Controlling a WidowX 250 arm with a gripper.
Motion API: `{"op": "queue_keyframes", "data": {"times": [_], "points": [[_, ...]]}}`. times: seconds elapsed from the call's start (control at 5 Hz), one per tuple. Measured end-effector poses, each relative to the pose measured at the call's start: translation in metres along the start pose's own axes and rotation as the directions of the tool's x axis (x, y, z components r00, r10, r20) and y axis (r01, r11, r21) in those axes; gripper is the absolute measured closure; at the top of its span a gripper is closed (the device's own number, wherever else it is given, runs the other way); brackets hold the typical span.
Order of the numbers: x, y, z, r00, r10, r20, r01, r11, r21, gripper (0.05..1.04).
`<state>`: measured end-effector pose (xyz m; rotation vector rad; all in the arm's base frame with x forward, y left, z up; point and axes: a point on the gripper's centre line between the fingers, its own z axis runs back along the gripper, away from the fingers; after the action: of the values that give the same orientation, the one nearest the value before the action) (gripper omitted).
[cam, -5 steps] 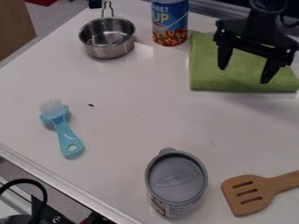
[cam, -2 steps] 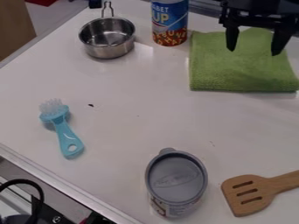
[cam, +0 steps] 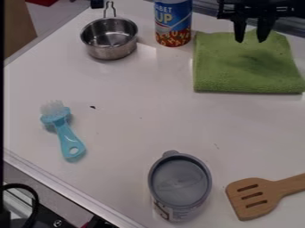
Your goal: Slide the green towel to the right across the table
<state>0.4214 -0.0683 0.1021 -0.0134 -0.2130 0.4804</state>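
The gripper (cam: 251, 39) hangs at the top right, over the far edge of a folded green towel (cam: 244, 71). Its two fingers stand a short way apart with nothing between them, so it is partly open. Left of it, a blue and red soup can (cam: 173, 24) stands upright beside the towel. A small steel pot (cam: 109, 42) with a wire-like handle sits farther left.
A light blue brush (cam: 65, 133) lies at the left. A grey-lidded canister (cam: 180, 185) stands at the front, with a slotted wooden spatula (cam: 256, 196) to its right. The table's edge (cam: 65, 191) runs along the lower left.
The gripper has moved up toward the view's top edge, away from the towel's middle, and its fingers have come closer together. The towel and the other objects stayed put.
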Motion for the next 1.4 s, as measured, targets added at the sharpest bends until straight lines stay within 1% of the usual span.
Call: {"op": "queue_keyframes", "data": {"times": [0.2,0.4,0.6,0.8,1.0,1.4], "points": [[0.005,0.002,-0.014,0.999,0.021,-0.038,-0.021,1.000,0.007,0.915],[0.005,0.005,-0.023,0.999,0.021,-0.047,-0.020,1.000,0.021,1.024],[0.005,0.006,-0.029,0.996,0.072,-0.058,-0.071,0.997,0.024,1.031],[0.003,0.005,-0.032,0.996,0.050,-0.071,-0.049,0.999,0.023,1.031],[-0.011,0.007,-0.041,0.993,-0.008,-0.122,0.010,1.000,0.020,1.031],[-0.035,0.006,-0.045,0.981,-0.097,-0.170,0.097,0.995,-0.006,1.031]]}}
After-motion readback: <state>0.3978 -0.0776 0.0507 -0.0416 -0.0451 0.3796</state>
